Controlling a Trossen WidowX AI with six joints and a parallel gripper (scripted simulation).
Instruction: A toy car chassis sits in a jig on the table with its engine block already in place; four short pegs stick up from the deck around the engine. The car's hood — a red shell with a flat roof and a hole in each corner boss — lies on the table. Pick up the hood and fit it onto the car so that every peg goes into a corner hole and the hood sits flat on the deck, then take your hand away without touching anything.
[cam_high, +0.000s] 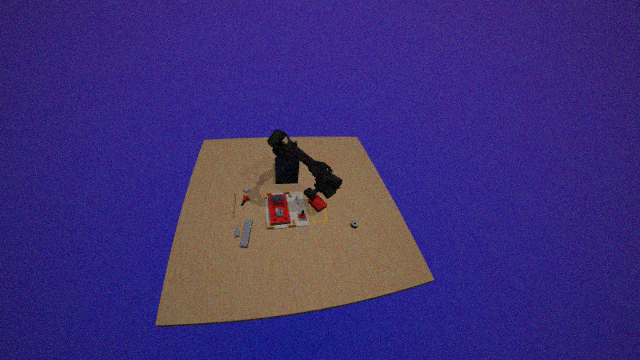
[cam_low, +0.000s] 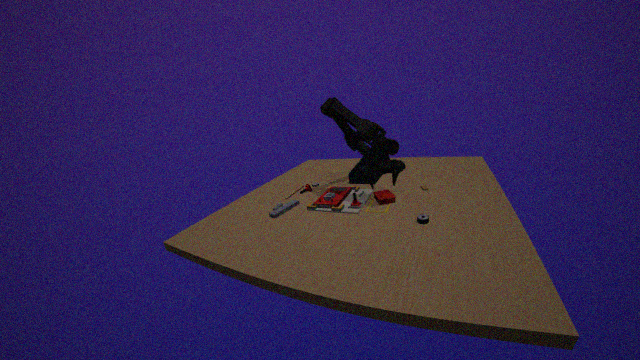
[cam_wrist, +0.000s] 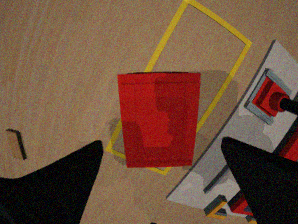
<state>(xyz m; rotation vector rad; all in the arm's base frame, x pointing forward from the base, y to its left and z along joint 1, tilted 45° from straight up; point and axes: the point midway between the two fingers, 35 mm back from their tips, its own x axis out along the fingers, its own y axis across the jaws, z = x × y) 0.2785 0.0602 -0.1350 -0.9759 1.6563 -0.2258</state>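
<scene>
The gripper (cam_wrist: 160, 163) hangs above the hood (cam_wrist: 160, 127), its 2 fingers spread wide apart with nothing between them. In the wrist view the fingers appear as 2 matte black wedges at the lower left and lower right, and the hood lies between and beyond their tips, not touched.

The hood is a red, squarish shell with straight edges and a flat top; a darker patch crosses its upper face. It rests on the table (cam_wrist: 67, 43), overlapping 1 end of a thin yellow rectangular outline (cam_wrist: 220, 26). The table surface is tan with a fine, grainy texture.

Just beside the hood lies the jig (cam_high: 300, 212), a pale grey flat plate with orange corner marks. The chassis (cam_high: 278, 208) sits in it, red and rectangular, with a small grey engine block (cam_high: 279, 212) on its deck. The pegs are too small to make out.

Elsewhere on the table lie a grey elongated bar (cam_high: 246, 233) and a small dark ring-shaped part (cam_high: 354, 224), well apart from the hood.
</scene>
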